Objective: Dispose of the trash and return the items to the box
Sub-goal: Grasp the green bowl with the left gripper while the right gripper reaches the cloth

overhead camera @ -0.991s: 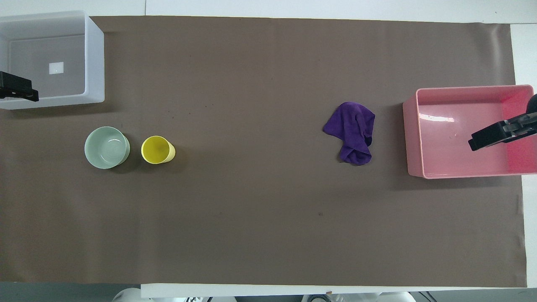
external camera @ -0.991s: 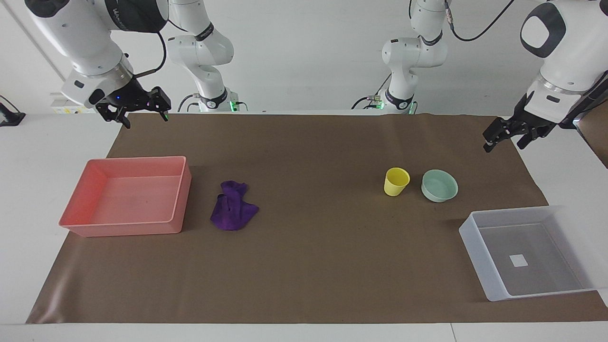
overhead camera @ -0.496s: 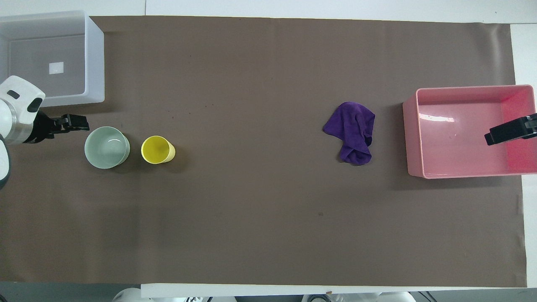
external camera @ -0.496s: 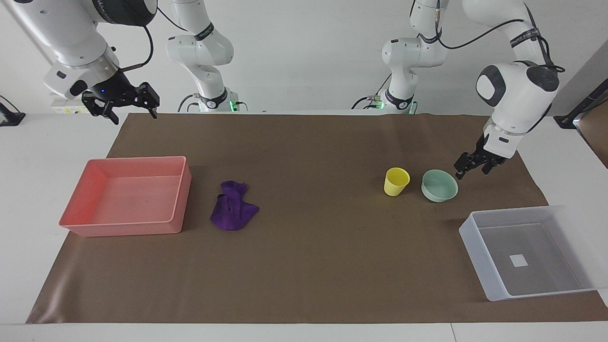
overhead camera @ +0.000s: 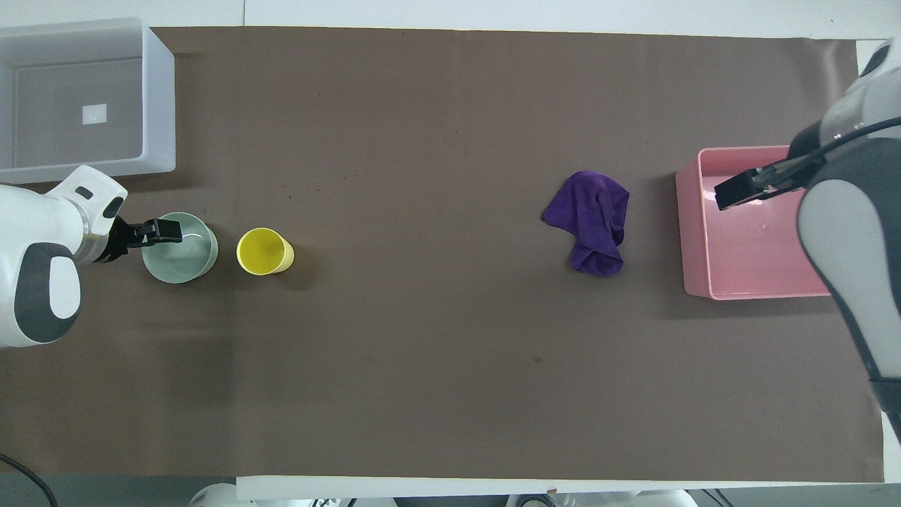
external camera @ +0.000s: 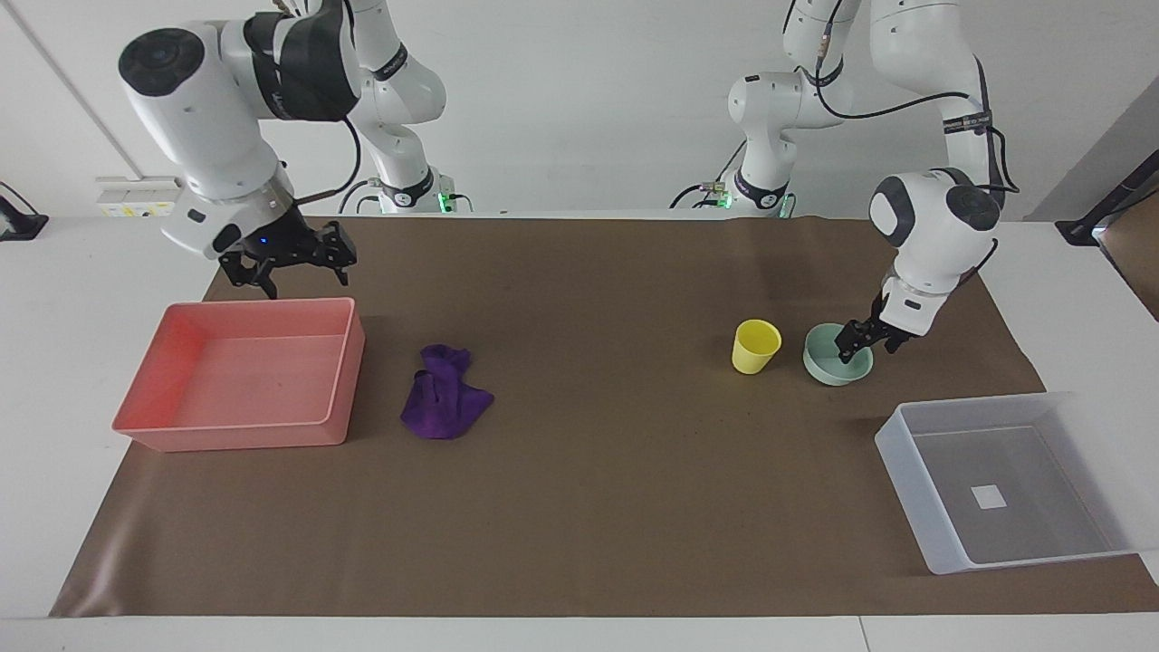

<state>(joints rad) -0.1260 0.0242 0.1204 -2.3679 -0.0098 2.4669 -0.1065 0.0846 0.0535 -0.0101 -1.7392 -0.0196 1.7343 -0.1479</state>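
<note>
Facing view has the left end effector [external camera: 858, 344] right down at the mint-green bowl [external camera: 828, 368], at the rim around the bowl's 2 o'clock. It's clearly spread, not pinching the wall yet. The overhead view puts its tip just inside the rim, so my guess is it's going for a rim pinch.

The bowl sits on the brown surface [external camera: 616, 471] with the yellow cup [external camera: 755, 347] just beside it at its 9 o'clock, not touching. The translucent bin [external camera: 898, 453] is near, at the bowl's 4 o'clock, with only its white label on the floor.

Handling-wise, the bowl looks light, stiff and kinda slick. One finger inside and one outside the wall seems the only sensible hold, since it's too wide to grab across. I'd squeeze gently, as it could swing or slip out on the lift. The cup should go the same way, though it's taller and could tip if bumped.

The right end effector [external camera: 299, 267] hangs over the pink tray [external camera: 337, 380], clearly spread and holding nothing. The purple rag [external camera: 444, 398] lies crumpled at the tray's 3 o'clock, near but apart. It's soft and floppy, so I'd come straight down on the bunched middle and expect it to droop.

Nothing's been put away yet.
</note>
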